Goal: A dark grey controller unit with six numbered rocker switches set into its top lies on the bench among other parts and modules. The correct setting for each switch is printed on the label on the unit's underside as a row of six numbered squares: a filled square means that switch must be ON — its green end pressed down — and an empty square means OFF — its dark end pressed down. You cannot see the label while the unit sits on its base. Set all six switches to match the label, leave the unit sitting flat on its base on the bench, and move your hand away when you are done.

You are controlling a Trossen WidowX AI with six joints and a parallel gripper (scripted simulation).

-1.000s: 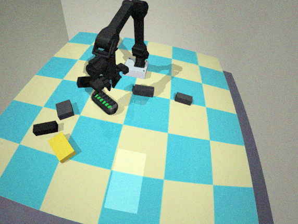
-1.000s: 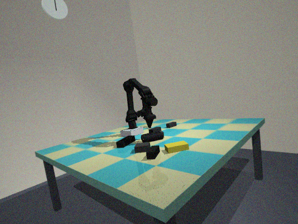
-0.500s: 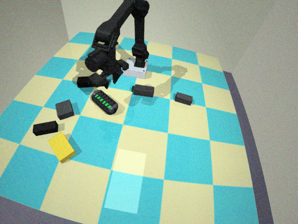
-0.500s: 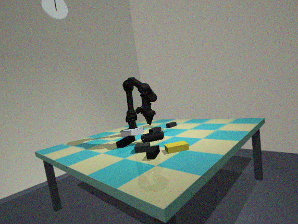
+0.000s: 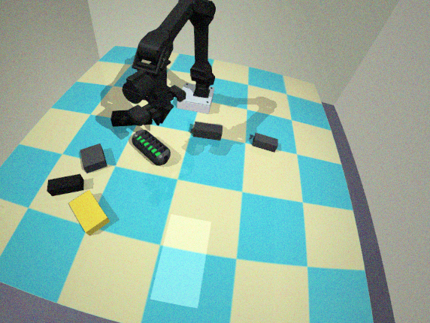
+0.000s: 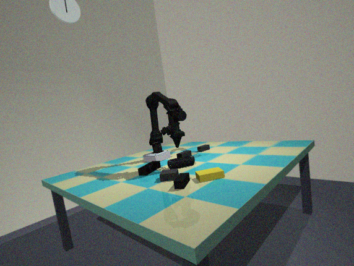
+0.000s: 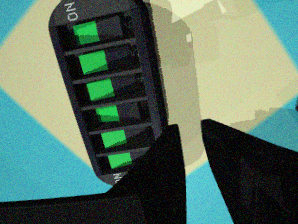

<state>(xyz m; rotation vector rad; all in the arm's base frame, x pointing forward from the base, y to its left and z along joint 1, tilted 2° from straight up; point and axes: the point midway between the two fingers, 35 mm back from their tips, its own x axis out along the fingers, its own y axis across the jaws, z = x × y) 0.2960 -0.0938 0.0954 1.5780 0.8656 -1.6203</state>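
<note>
The dark grey controller unit (image 5: 149,145) (image 6: 181,161) (image 7: 107,95) lies flat on its base on the bench, with its switches facing up. Its six rocker switches run in a row, each with a green end toward the same long side. In the wrist view an "ON" mark sits at its far end. I cannot tell which ends are pressed down. My gripper (image 5: 161,113) (image 6: 177,144) (image 7: 189,131) hovers just above the unit's near end, beside its edge. Its fingers point down. They stand almost shut with a narrow gap and nothing between them.
Dark blocks lie around the unit: one (image 5: 125,117) under the arm, one (image 5: 207,131) and another (image 5: 265,142) to the right, and two (image 5: 93,158) (image 5: 65,184) to the left. A yellow block (image 5: 89,211) (image 6: 210,174) lies front left. The arm's white base (image 5: 195,99) stands behind.
</note>
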